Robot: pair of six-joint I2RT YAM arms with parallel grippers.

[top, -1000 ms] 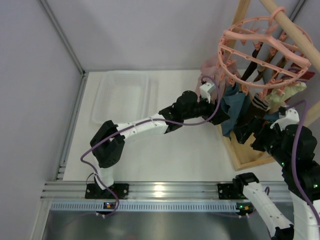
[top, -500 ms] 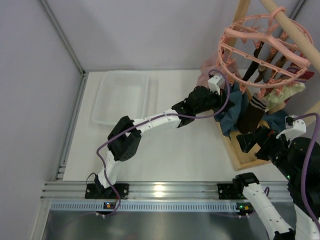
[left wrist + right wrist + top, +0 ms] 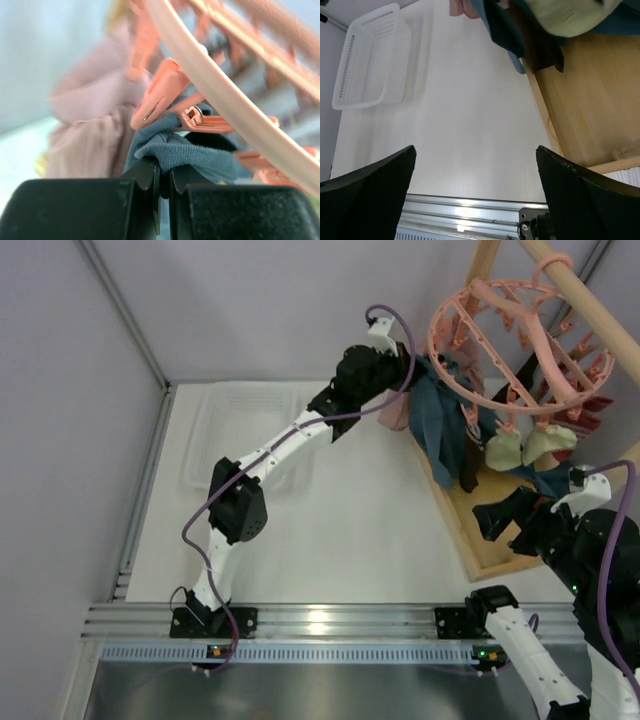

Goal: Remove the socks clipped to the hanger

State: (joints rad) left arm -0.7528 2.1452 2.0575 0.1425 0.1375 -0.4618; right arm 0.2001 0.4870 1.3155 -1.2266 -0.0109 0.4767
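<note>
The salmon-pink round hanger (image 3: 497,405) hangs tilted from a wooden pole, its ring (image 3: 225,105) close over my left wrist camera. Socks hang from its clips: a cream-yellow one (image 3: 520,448) (image 3: 565,17) and a dark one (image 3: 468,465) (image 3: 542,52). My left gripper (image 3: 412,358) (image 3: 164,175) is at the hanger's left rim, shut on a fold of ribbed teal-blue cloth (image 3: 190,150) that a pink clip (image 3: 160,95) still holds. That cloth (image 3: 440,430) hangs long below the rim. My right gripper (image 3: 505,525) (image 3: 475,185) is open and empty, low and to the right of the hanging socks.
A dusty-pink garment (image 3: 393,412) (image 3: 85,130) hangs just left of the teal cloth. A clear plastic basket (image 3: 215,455) (image 3: 367,65) lies at the back left of the table. The wooden frame's base (image 3: 480,540) (image 3: 585,110) sits under the hanger.
My left arm rose and reached back to the hanger's left rim, and its jaws shut on the teal cloth. The hanger tipped and swung left. My right gripper drew back slightly.
</note>
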